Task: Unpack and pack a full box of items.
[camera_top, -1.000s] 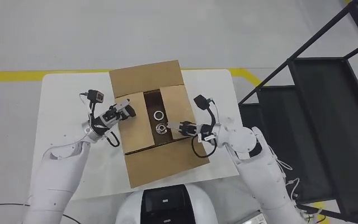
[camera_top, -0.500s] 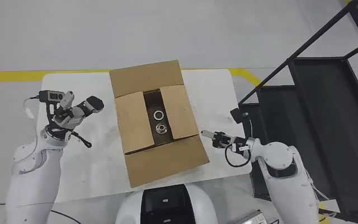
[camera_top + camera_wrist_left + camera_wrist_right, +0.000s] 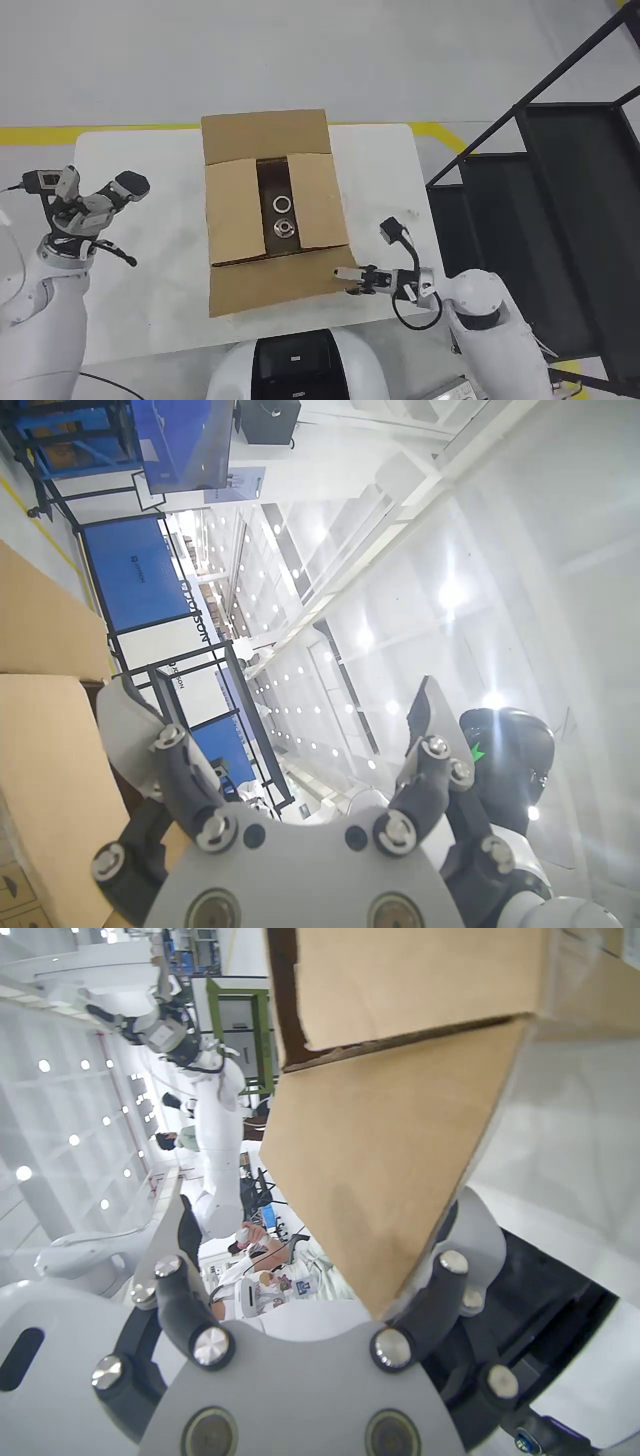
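Right now your brown cardboard box (image 3: 232, 215) sits at the middle of the white table (image 3: 150, 220), its side flaps partly folded over a dark gap. Two round silvery metal parts (image 3: 284, 205) lie in that gap. Your left gripper (image 3: 118, 190) hangs over the table's left edge, well apart from the box, with its fingers spread and nothing between them. Your right gripper (image 3: 345, 273) is at the corner of the near flap (image 3: 270, 285). Its fingers are wide apart and that corner lies between them, unpinched.

Top view looks down on the table (image 3: 380, 170); the 2 wrist views tilt upward, sharing the box (image 3: 265, 135).
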Tool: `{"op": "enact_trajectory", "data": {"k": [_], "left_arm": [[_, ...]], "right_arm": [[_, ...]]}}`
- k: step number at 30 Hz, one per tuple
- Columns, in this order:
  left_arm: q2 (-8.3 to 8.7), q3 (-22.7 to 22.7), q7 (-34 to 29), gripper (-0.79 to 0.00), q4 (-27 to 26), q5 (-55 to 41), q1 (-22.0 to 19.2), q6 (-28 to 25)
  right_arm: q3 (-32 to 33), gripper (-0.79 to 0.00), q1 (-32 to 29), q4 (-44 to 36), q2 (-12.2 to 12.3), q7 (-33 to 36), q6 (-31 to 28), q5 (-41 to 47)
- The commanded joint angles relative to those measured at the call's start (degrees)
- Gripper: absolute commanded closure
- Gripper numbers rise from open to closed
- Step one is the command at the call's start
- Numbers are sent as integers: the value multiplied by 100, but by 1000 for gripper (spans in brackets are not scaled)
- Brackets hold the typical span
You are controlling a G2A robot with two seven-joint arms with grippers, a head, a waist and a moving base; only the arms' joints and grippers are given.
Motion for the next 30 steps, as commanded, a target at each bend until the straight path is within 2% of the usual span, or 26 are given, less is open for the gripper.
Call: {"op": "enact_trajectory", "data": {"k": [1,5,10,19,24,30], "left_arm": [[-3,4,-19,-785,-35,8,57,-7],[-10,43,-49,-785,-113,77,160,-9],[-12,97,-129,-785,-258,205,264,8],[12,208,-585,-785,-641,677,486,3],[4,513,-650,-785,-636,1151,466,10],[-53,1062,-103,-785,-276,2021,157,-87]], "right_arm": [[10,-785,82,15,8,16,-51,249],[-112,-785,390,90,7,-25,-168,720],[-368,-785,890,370,-22,-396,-235,1075],[-989,-785,1750,1307,-62,-1043,169,635],[-1262,-785,1976,1552,-74,-1329,330,298],[-1392,-785,2147,1529,-65,-1425,384,166]]}}
